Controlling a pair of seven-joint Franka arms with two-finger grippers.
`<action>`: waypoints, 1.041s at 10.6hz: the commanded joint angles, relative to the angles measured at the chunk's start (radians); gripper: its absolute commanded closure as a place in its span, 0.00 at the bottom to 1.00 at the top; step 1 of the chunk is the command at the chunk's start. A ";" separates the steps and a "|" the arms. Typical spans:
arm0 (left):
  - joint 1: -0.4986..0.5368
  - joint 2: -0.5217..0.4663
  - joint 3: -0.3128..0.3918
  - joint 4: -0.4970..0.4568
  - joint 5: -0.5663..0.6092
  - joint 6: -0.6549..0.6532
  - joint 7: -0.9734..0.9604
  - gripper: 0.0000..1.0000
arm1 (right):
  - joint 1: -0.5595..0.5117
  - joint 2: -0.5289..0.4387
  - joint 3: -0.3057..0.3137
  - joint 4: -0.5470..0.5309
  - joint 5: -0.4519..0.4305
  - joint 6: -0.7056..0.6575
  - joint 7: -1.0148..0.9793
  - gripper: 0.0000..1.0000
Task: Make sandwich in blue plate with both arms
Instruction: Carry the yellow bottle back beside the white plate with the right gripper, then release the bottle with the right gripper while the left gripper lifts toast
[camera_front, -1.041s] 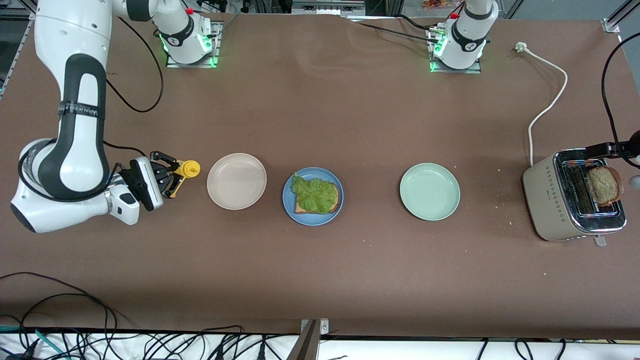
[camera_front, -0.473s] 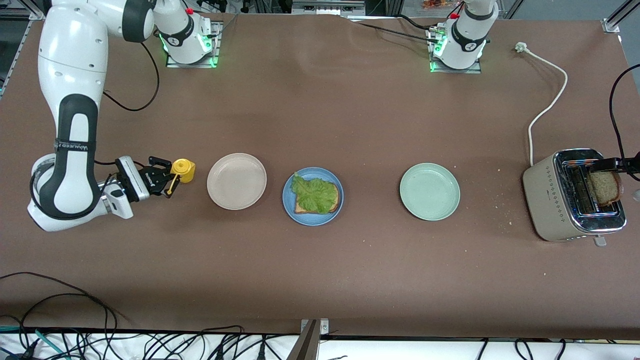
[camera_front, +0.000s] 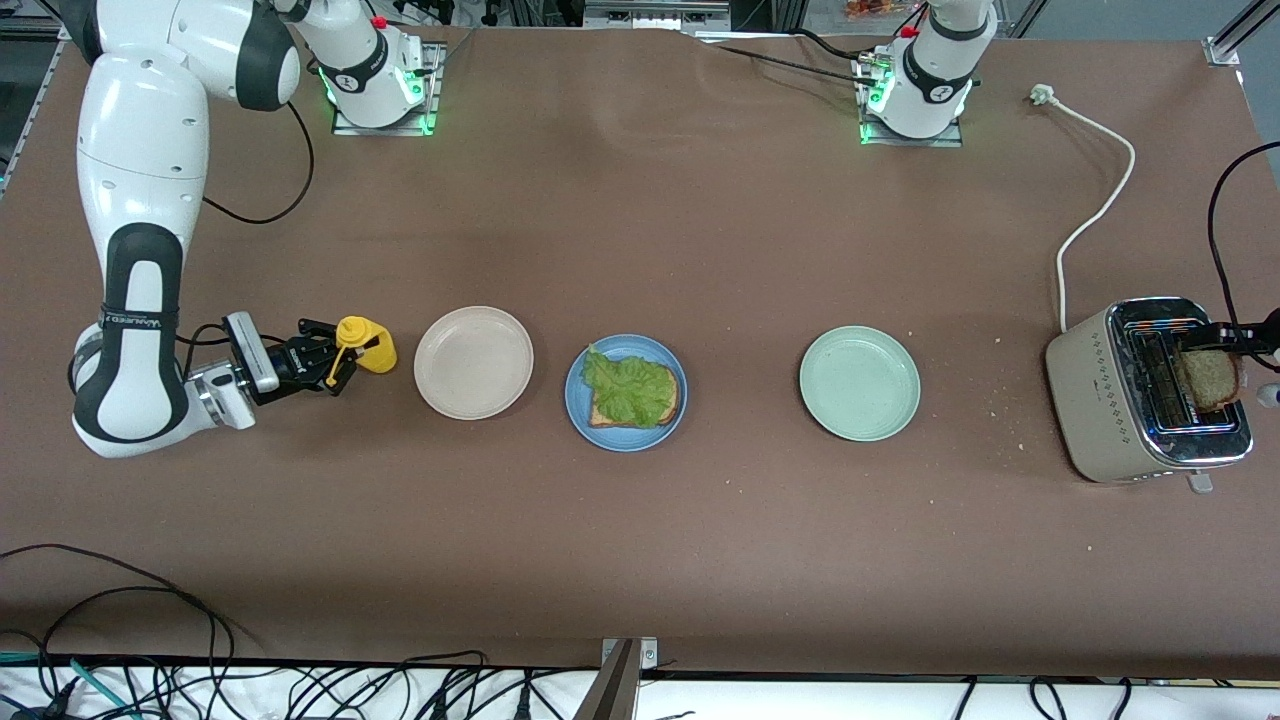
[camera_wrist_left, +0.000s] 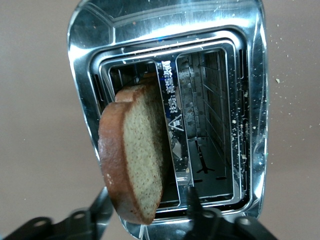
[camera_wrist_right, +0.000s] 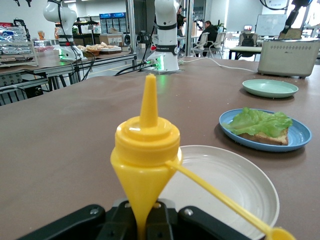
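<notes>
**Meanwhile, only the right gripper holds something while the sandwich lies half built**

Taking the blue plate as the landmark: it carries one slice of brown bread lying flat, with a ruffled lettuce leaf on top. No second slice covers it.

Toward the right arm's end, past the beige plate, the right gripper has its jaws closed narrowly on the body of a yellow squeeze bottle. The bottle stands upright, nozzle up, its cap dangling on a strap.

Toward the left arm's end, past the pale green plate, the left gripper is closing around the top edge of a second bread slice. That slice stands on edge, half out of a toaster slot.
</notes>
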 joint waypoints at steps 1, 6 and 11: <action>0.010 0.019 -0.010 0.036 0.012 -0.007 0.034 0.93 | -0.040 0.041 0.043 0.016 0.032 -0.020 -0.052 1.00; 0.042 -0.030 -0.011 0.074 -0.028 -0.056 0.108 1.00 | -0.042 0.051 0.043 0.017 0.034 -0.014 -0.057 0.90; 0.027 -0.138 -0.031 0.195 -0.029 -0.264 0.110 1.00 | -0.069 0.054 0.035 0.017 0.026 -0.017 -0.037 0.00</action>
